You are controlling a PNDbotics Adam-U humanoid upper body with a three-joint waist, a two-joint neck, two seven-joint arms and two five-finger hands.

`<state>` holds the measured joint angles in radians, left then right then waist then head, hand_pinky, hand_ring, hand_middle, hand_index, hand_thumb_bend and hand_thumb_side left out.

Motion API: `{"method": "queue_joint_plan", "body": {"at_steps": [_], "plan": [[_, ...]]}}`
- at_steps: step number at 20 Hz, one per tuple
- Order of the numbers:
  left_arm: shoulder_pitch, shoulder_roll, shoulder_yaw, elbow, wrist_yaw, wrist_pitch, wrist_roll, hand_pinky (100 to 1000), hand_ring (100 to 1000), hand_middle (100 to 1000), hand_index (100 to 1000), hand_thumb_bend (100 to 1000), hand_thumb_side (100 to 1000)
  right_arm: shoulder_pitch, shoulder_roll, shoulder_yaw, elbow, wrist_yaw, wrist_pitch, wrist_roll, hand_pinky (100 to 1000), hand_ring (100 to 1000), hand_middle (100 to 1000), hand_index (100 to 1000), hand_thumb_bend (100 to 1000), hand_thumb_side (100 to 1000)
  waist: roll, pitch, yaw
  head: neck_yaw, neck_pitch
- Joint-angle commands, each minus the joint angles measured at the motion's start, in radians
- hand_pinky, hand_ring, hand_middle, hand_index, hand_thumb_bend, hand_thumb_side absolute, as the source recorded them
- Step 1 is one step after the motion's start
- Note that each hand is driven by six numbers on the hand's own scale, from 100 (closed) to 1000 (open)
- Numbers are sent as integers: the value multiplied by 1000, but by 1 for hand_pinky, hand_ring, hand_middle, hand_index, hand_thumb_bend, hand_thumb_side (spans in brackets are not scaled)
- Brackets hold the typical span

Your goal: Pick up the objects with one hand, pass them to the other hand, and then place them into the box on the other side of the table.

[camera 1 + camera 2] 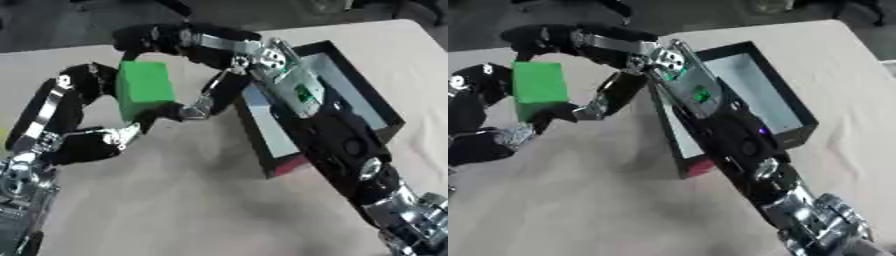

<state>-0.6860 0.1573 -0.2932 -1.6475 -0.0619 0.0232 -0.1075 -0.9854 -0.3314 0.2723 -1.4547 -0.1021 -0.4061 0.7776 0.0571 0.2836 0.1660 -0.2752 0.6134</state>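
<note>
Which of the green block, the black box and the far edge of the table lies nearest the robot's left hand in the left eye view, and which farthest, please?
From the left hand:
1. Green block: held between the fingers of both hands, at upper left.
2. Far edge of the table: just beyond the hand, above it.
3. Black box: to the right, beneath the right hand and its arm.

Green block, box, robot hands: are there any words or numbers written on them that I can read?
None can be read.
Green block: plain faces, no writing.
Box: black walls, pale inside, no label showing.
Right hand and left hand: no readable marks; a small green spot on the right wrist is too blurred to tell.
</note>
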Motion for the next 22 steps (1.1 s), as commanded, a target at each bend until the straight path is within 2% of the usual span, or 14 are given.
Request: {"method": "queue_joint_plan", "body": {"at_steps": [1,2,3,4,10,14,16,17,22], "plan": [[-12,5,3,-16,2,-2,-3,706,475,460,570,100,133,-19,-16,-9,-11,-5,-38,41,1000,1000,762,1000,277,100,-10,-90,1,-2,-9],[-13,2,0,-16,3,-2,-8,708,484,464,575,100,138,-18,-13,-10,-7,-11,-32,36,1000,1000,681,1000,210,100,-11,-89,2,-2,-10],[-13,1,-1,-15,4,-2,-14,708,484,464,575,100,138,-18,-13,-9,-5,-20,-24,29,1000,1000,681,1000,210,100,-11,-89,3,-2,-10],[-14,-1,-3,-15,5,-4,-21,709,487,466,577,100,142,-18,-13,-8,-5,-29,-15,23,1000,1000,639,1000,172,100,-11,-89,3,-2,-10],[-14,-6,-3,-19,27,-20,-47,711,491,474,586,100,146,-19,-15,-7,-11,-60,22,-1,967,1000,553,1000,123,100,-12,-89,5,-3,-10],[-14,-8,-3,-20,40,-28,-44,711,492,475,588,100,149,-19,-16,-6,-16,-71,31,-9,951,1000,520,967,113,100,-12,-90,7,-4,-10],[-14,-9,-3,-21,47,-31,-41,712,495,477,589,100,144,-18,-17,-5,-18,-74,31,-9,948,1000,505,939,117,100,-13,-90,7,-4,-11],[-15,-9,-4,-22,51,-34,-41,713,497,478,590,100,111,-18,-17,-5,-18,-76,32,-10,946,1000,493,913,107,100,-13,-90,7,-4,-10],[-16,-11,-6,-28,69,-49,-52,722,511,488,606,100,100,-18,-18,-4,-20,-89,41,-22,932,1000,456,803,113,100,-13,-90,6,-5,-8]]}}
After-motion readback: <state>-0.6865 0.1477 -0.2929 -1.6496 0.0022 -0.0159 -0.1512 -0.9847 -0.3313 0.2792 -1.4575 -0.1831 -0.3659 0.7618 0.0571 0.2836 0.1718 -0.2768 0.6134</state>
